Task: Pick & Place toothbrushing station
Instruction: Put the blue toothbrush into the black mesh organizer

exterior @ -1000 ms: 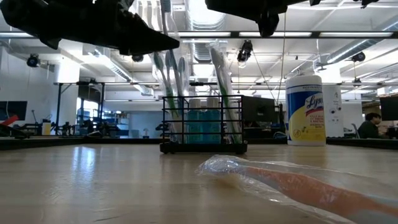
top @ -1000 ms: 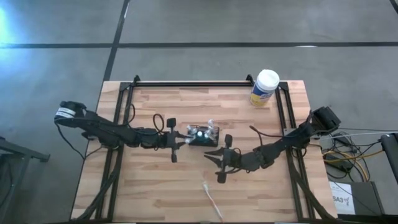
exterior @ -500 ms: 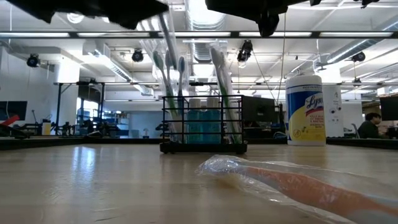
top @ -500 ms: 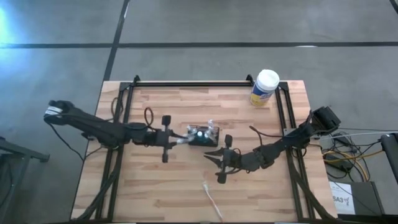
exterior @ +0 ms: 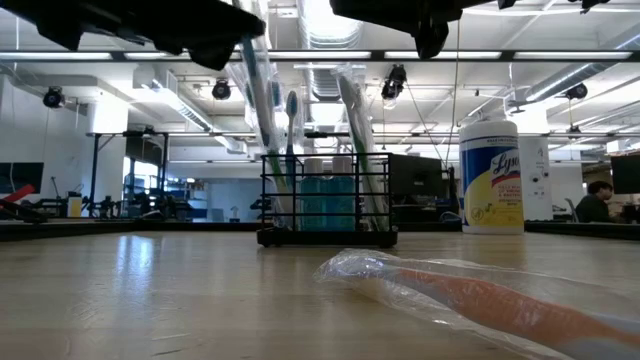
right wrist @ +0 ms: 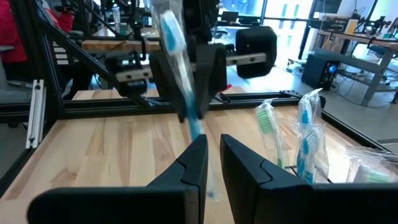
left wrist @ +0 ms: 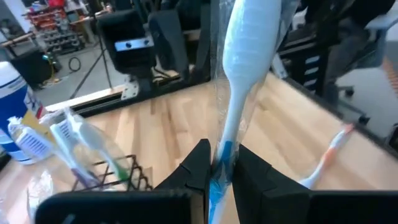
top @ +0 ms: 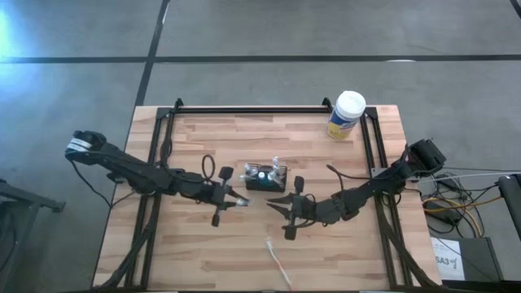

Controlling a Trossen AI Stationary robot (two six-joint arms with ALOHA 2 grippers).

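Note:
The black wire-mesh basket (top: 266, 177) stands on its base mid-table, with wrapped toothbrushes (exterior: 352, 150) upright in it; it also shows in the low view (exterior: 325, 205) and the left wrist view (left wrist: 115, 171). My left gripper (top: 231, 198) is just left of and nearer than the basket, shut on a blue-and-white wrapped toothbrush (left wrist: 239, 68). My right gripper (top: 279, 203) hangs just near-right of the basket, fingers close together (right wrist: 210, 158), holding nothing. My left gripper pinches the wrapped toothbrush at a blue part partway along it, between its two fingers. The brush (exterior: 256, 90) runs across the fingers, sticking out above and below them. In the low view it hangs slanting down below the gripper, clear of the table, left of the basket.
Another wrapped toothbrush with an orange handle (top: 277, 260) lies flat near the table's front edge, close in the low view (exterior: 470, 295). A yellow canister with a white lid (top: 346, 114) stands at the far right corner. Bare wood lies at the left and front.
My left gripper has drawn back from the basket, first toward the table's left, then toward the near edge, still shut on the toothbrush. The brush now stands tilted, left of the basket, higher than the brushes in it.

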